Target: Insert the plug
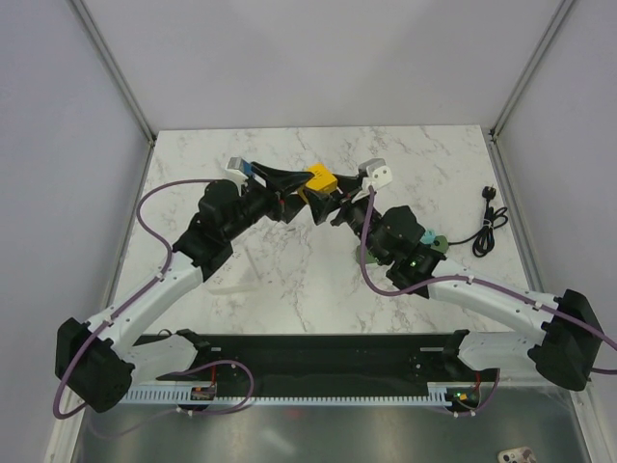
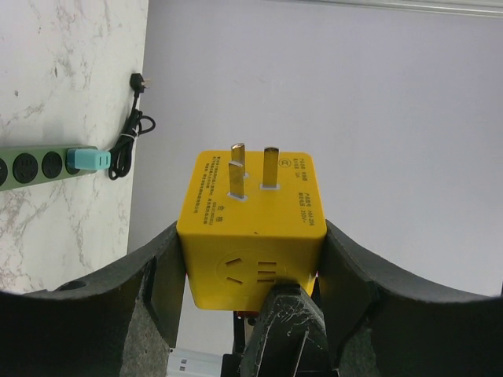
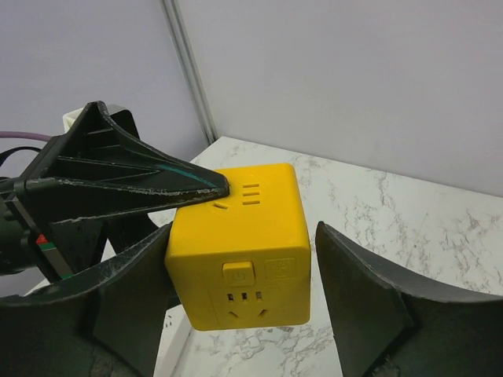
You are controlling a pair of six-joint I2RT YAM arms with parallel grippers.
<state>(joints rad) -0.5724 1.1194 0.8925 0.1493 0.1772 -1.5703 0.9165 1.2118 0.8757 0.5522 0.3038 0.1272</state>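
we see one plug (image 1: pixel 320 179) held in mid-air (image 1: pixel 289 280) by the left pincer (image 2: pixel 251 271); right pincer (image 3: pixel 240 302) straddles it, grip unclear.

Even, diffuse light fills all three views, bright without harsh glare. Shadows on the marble table (image 1: pixel 289 280) are soft and faint. The wrist views are sharp on the plug (image 2: pixel 251 228); near finger edges blur slightly.
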